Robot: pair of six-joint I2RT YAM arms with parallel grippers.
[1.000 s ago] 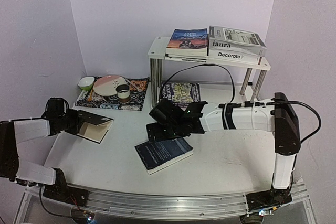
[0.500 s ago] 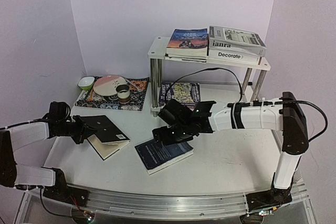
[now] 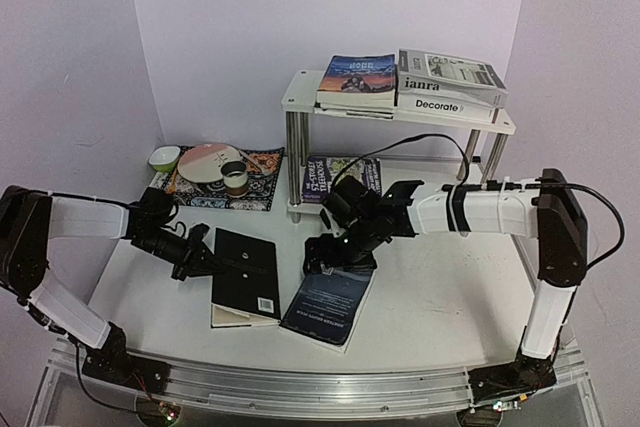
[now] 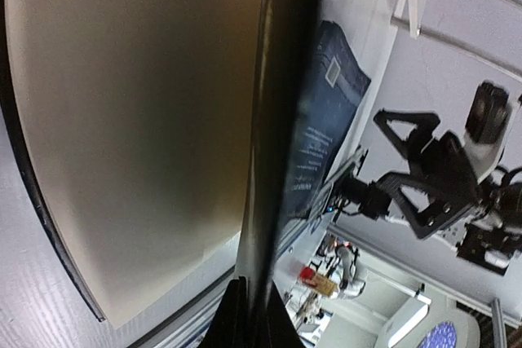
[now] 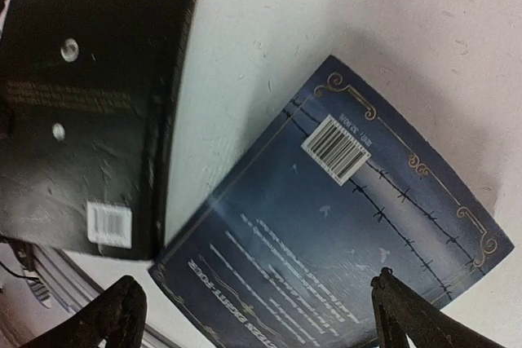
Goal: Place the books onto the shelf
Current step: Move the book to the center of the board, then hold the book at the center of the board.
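The black book (image 3: 245, 272) is clamped at its left edge by the left gripper (image 3: 196, 253), its 2 fingers (image 4: 245, 319) pressed narrow on the cover. The right gripper (image 3: 338, 253) is spread wide just above the dark blue book (image 3: 330, 309), which lies on the table (image 3: 440, 287) corner to corner with the black book. Other books are stacked on the shelf (image 3: 300, 99).

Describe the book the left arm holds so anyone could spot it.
On the table, in front of the shelf, two books sit side by side. It is the left one, the black book, clamped by the left gripper; its neighbour is the blue book.
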